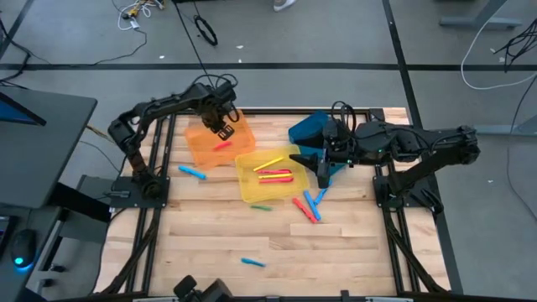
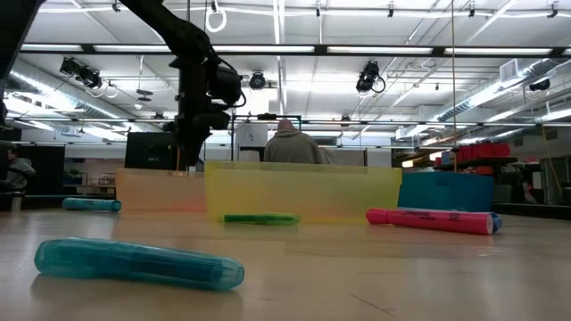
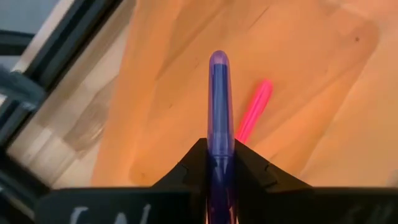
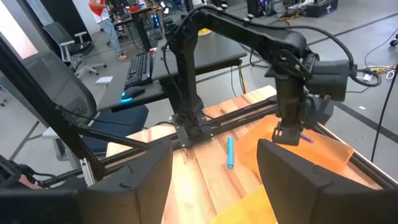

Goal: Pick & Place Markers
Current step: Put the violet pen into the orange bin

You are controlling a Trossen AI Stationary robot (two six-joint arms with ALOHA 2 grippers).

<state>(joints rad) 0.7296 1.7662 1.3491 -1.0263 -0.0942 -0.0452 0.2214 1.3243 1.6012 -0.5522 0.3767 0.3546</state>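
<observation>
Left gripper (image 3: 221,163) clamped on purple marker (image 3: 219,99), above orange bin (image 1: 201,144) with pink marker (image 3: 255,109).

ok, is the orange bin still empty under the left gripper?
No: in the left wrist view a pink marker already lies in the orange bin, below the purple marker clamped in the left gripper.
</observation>
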